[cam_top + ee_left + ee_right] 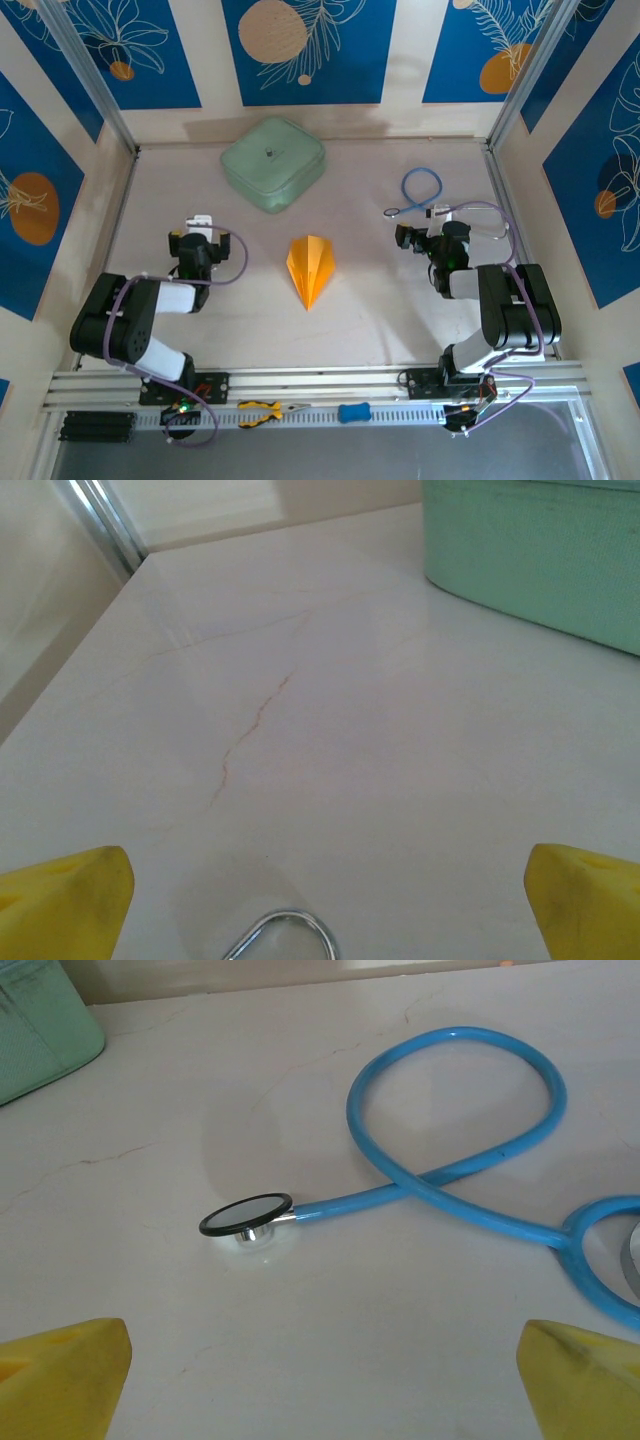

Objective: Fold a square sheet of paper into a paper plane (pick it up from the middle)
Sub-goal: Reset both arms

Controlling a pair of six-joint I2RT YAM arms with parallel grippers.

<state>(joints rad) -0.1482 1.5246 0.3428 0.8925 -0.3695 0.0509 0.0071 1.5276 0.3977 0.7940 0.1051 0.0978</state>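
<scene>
Looks basically finished here. Can see the paper plane (310,268) lying flat in the middle of the table (370,310) — folded into a pointed dart with lengthwise creases, nose aimed back toward the arm bases. Sits between the two arms, well apart from both, and closer in than the mint-green case (273,163) at the back. Reads as the square sheet fully folded up.

As for the left gripper (325,900): spread wide, empty between the yellow fingertips, facing bare tabletop and a corner of the case. Same for the right gripper (322,1375) — wide apart, holding nothing, pointed at a blue stethoscope (420,1178) looped on the table. Not touching the paper on either side.

Can't judge crease sharpness or wing symmetry from the overhead view. Guessing nothing left to do beyond maybe a touch-up press along the centre fold in case of uneven wings.
</scene>
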